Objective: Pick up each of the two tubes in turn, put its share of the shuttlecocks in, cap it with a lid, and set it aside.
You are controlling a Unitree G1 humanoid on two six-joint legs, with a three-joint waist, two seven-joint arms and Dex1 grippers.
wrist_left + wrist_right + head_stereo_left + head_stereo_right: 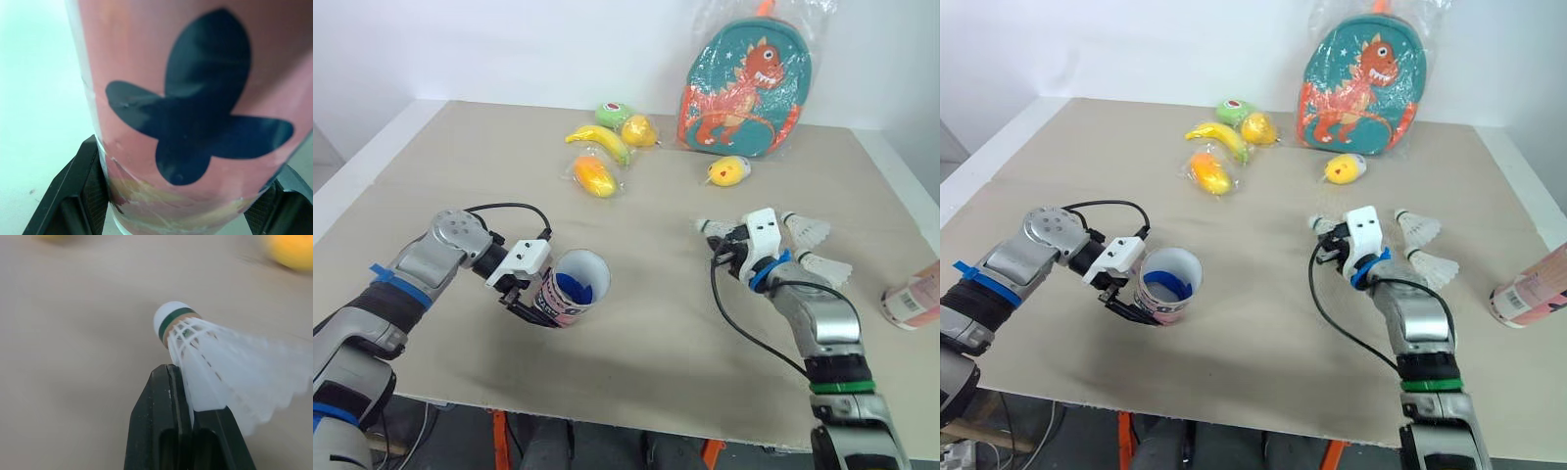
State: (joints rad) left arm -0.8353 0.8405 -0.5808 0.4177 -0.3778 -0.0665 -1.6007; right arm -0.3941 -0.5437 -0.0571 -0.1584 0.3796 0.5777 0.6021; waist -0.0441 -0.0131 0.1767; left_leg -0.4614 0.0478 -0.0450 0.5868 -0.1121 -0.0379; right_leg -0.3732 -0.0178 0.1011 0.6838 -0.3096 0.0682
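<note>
My left gripper [530,294] is shut on a pink tube [573,289] with a dark butterfly print [186,122], held low over the table at front left. The tube's open mouth tilts up and to the right, showing blue inside. My right gripper [722,245] is shut on the white skirt of a shuttlecock [215,362], whose cork tip points left, at centre right. Two more shuttlecocks [806,230] [824,266] lie just right of that gripper. A second pink tube [913,299] stands upright at the table's right edge.
A dinosaur backpack [744,88] in plastic leans at the back. Toy fruits lie in front of it: a banana [599,140], a green piece [613,113], a yellow piece [639,129], an orange one [594,176], another yellow one [728,171]. The table's front edge [636,416] runs close below both arms.
</note>
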